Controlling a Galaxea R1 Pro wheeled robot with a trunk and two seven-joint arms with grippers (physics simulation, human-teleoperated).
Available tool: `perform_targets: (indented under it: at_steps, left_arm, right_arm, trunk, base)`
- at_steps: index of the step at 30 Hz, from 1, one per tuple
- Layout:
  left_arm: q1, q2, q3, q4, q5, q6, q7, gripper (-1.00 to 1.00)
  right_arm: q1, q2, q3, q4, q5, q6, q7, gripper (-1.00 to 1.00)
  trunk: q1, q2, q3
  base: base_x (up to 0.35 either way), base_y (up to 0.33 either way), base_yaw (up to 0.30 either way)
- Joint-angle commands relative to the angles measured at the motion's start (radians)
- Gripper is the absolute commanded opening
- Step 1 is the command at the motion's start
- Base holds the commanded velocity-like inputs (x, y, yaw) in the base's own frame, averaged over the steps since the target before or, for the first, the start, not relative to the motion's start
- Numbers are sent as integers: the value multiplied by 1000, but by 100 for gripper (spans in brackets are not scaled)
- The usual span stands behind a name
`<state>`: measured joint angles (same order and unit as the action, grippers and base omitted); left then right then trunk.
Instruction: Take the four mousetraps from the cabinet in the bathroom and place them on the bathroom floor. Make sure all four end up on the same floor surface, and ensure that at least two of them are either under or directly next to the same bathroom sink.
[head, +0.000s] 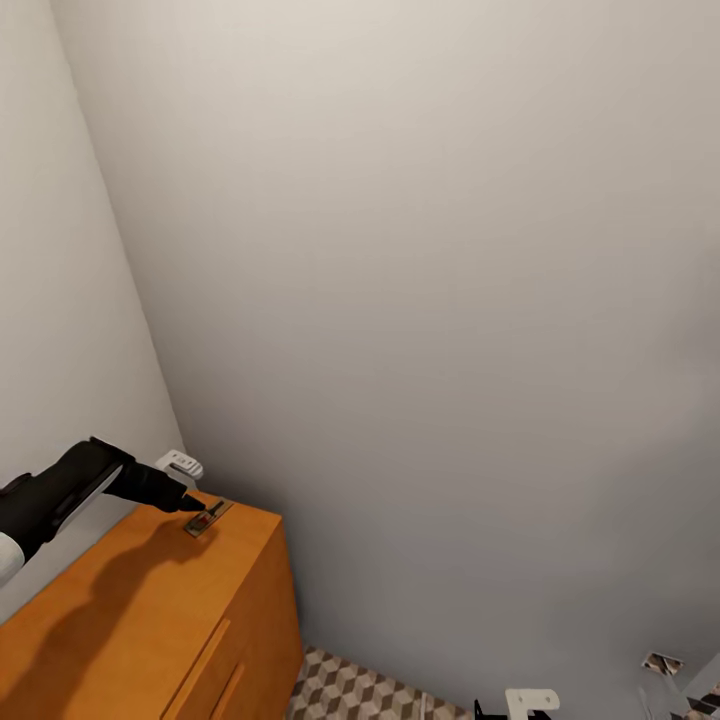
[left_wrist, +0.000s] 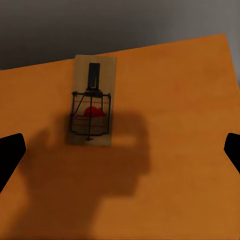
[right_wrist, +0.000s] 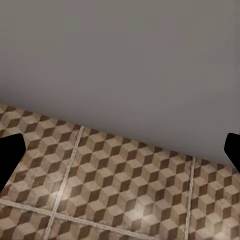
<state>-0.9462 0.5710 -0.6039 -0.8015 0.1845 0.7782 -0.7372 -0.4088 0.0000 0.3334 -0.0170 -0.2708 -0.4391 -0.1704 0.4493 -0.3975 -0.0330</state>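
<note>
A mousetrap (left_wrist: 92, 107), a tan board with dark wire and a red spot, lies on the flat top of the orange-brown cabinet (head: 120, 610) near its back corner. In the head view my left gripper (head: 192, 504) reaches over the cabinet top and its tip is right beside the mousetrap (head: 207, 517). The left wrist view has the black fingertips (left_wrist: 10, 155) wide apart at the picture's edges, open, with the trap ahead of them and untouched. My right gripper (right_wrist: 120, 155) is open above the cube-patterned bathroom floor (right_wrist: 115, 190), holding nothing.
Grey walls meet in a corner behind the cabinet, with a small white part of my left wrist in front of them. Patterned floor (head: 350, 690) runs beside the cabinet's front. A small flat tan-and-dark piece (head: 662, 663) lies at the lower right, too small to identify.
</note>
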Motion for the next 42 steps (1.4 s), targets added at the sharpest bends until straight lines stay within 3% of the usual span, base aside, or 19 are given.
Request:
perform_targets:
  at_steps: [1,25,42]
  left_arm:
    - [-2,1,-5,-1,10,7,4,100]
    - [-2,1,-9,0,10,7,4,100]
    - [-2,-3,-10,1,10,7,4,100]
  right_arm:
    - [-1,0,9,0,-7,-2,-3,100]
    - [-1,0,9,0,-7,-2,-3,100]
    - [-1,1,9,0,-7,-1,-3,100]
  trunk:
    - [1,-2,-3]
    - [1,-2,-13]
    - [1,-2,-13]
  base:
    - [0,0,0]
    - [2,0,0]
    - [112,0,0]
